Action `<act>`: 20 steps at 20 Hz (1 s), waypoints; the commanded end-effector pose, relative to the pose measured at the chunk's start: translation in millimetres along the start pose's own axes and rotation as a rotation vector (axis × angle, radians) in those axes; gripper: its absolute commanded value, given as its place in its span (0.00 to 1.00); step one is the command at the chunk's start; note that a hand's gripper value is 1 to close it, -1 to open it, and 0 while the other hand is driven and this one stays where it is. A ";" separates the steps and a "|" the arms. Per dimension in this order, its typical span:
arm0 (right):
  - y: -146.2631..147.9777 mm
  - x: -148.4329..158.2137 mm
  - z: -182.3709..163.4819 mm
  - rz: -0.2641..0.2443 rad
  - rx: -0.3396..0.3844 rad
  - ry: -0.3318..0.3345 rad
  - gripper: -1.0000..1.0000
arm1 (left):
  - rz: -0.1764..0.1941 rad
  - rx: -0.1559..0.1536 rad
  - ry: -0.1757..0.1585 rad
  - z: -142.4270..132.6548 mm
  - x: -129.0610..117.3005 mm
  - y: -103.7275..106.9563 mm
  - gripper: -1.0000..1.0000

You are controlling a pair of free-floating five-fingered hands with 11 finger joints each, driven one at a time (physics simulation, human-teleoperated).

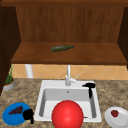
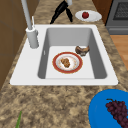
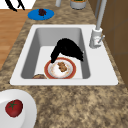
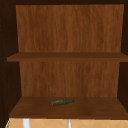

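A red-rimmed plate with brown food lay in the sink. A hand hung at twelve o'clock, fingers pointing down, a tomato at one o'clock.

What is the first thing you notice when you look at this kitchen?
A big shiny red ball floats before the front camera, hiding much of the white sink. Inside the sink lies a red-rimmed plate with brown food, with the black right hand in the air to the right of it. A dark green bottle lies on its side on the wooden shelf above.
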 end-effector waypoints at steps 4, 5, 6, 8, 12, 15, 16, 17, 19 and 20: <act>12.2 10.4 10.9 0.006 -0.005 0.002 0.00 | 0.000 0.000 0.000 0.0 0.0 0.0 0.50; 14.6 13.3 13.0 0.009 -0.010 0.003 0.00 | 0.000 0.000 0.000 0.0 0.0 0.0 0.50; 15.8 13.3 15.0 0.011 -0.016 0.005 0.00 | 0.000 0.000 0.000 0.0 0.0 0.0 0.50; 16.9 12.4 17.4 0.010 -0.012 0.005 0.00 | 0.000 0.000 0.000 0.0 0.0 0.0 0.50; 51.4 16.0 39.5 0.005 -0.051 0.023 0.00 | 0.000 0.000 0.000 0.0 0.0 0.0 0.50; 62.9 18.7 57.3 0.008 -0.080 0.023 0.00 | 0.000 0.000 0.000 0.0 0.0 0.0 0.50; 66.4 20.4 62.2 0.004 -0.082 0.029 0.00 | 0.000 0.000 0.000 0.0 0.0 0.0 0.50; 69.4 22.1 69.1 0.003 -0.079 0.031 0.00 | 0.000 0.000 0.000 0.0 0.0 0.0 0.50; 74.1 25.6 82.2 -0.004 -0.080 0.035 0.00 | 0.000 0.000 0.000 0.0 0.0 0.0 0.50; 73.1 27.9 90.2 0.001 -0.089 0.035 0.00 | 0.000 0.000 0.000 0.0 0.0 0.0 0.50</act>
